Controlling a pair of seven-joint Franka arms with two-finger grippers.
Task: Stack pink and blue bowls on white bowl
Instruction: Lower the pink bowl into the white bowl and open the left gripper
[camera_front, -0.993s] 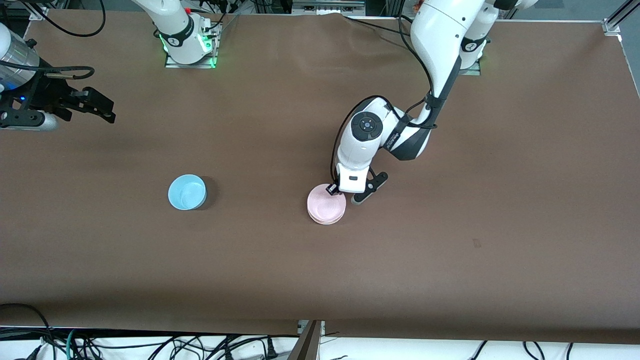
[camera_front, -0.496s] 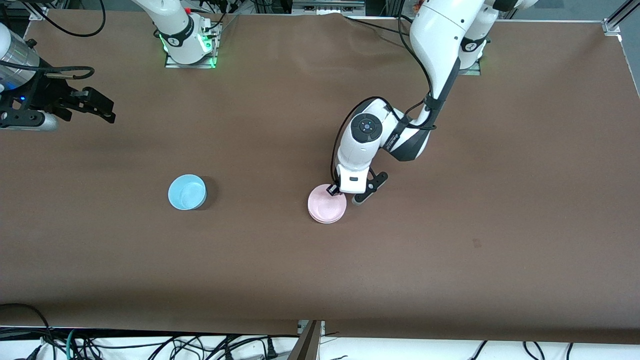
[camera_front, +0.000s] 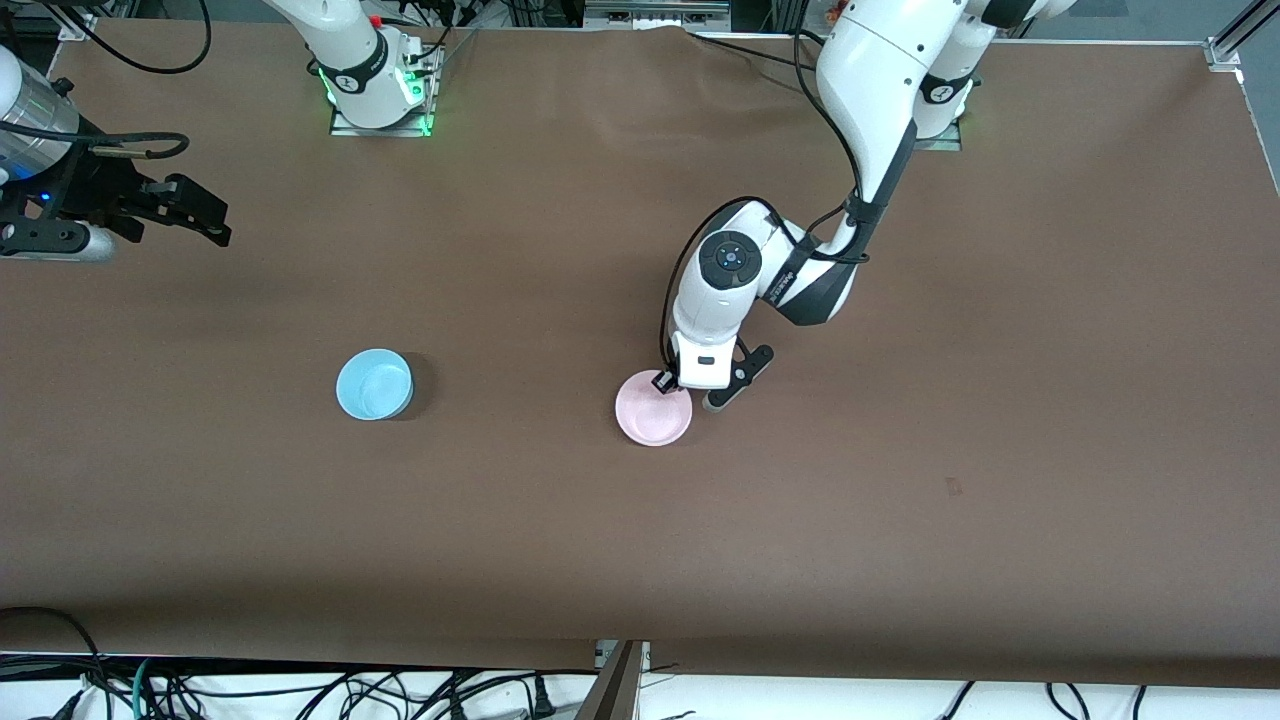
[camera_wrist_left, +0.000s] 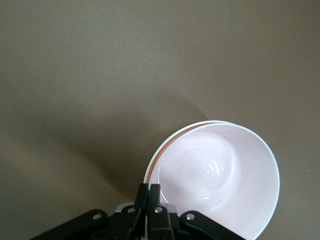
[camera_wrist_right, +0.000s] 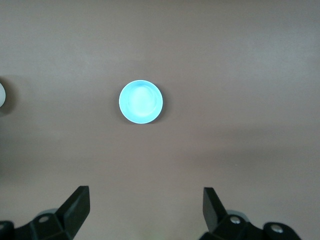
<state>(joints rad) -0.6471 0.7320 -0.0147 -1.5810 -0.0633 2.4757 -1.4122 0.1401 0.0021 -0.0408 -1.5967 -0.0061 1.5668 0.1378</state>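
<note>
Two bowls are nesting mid-table — the left gripper (camera_front: 668, 383) is pinching the pink bowl's (camera_front: 652, 413) rim inside the white bowl (camera_wrist_left: 161, 153). Blue bowl (camera_front: 373, 384) is sitting toward the right arm's end; right gripper (camera_wrist_right: 145, 207) is waiting, spread wide.

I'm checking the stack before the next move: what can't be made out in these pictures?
- White bowl: front view hides it under the pink bowl; left wrist view shows only a rim sliver.
- Left claw, shut on the pink bowl's rim: its tips are covered by the wrist in the front view but in plain sight in the left wrist view.
- Blue bowl: empty.
- Right claw waits, open.
</note>
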